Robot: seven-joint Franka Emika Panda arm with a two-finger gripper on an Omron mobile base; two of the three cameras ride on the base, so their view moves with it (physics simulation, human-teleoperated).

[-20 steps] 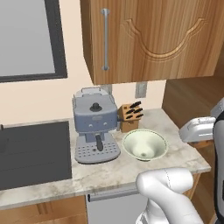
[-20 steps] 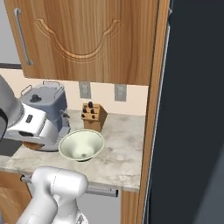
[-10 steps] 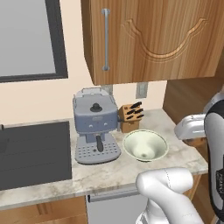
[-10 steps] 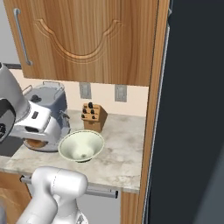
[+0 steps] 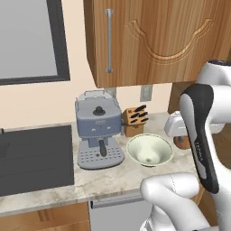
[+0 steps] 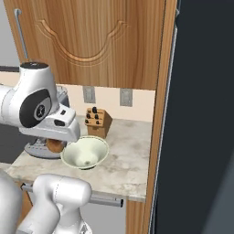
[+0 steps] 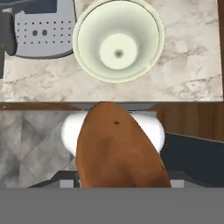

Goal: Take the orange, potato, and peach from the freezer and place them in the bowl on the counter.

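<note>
The brown potato is large and close in the hand view and sits between the fingertips. My gripper is shut on it, holding it in the air just off the counter's front edge. The pale green-white bowl sits empty on the marble counter ahead of the potato. In the left base view the potato hangs to the right of the bowl. In the right base view the potato is beside the bowl's left rim. The dark freezer stands on the right. The orange and the peach are out of view.
A grey coffee machine stands left of the bowl, with a wooden knife block behind it. A dark cooktop lies further left. Wooden upper cabinets hang above the counter.
The arm has swung in from the freezer side towards the bowl, carrying the potato. The bowl and the counter things have not moved.
</note>
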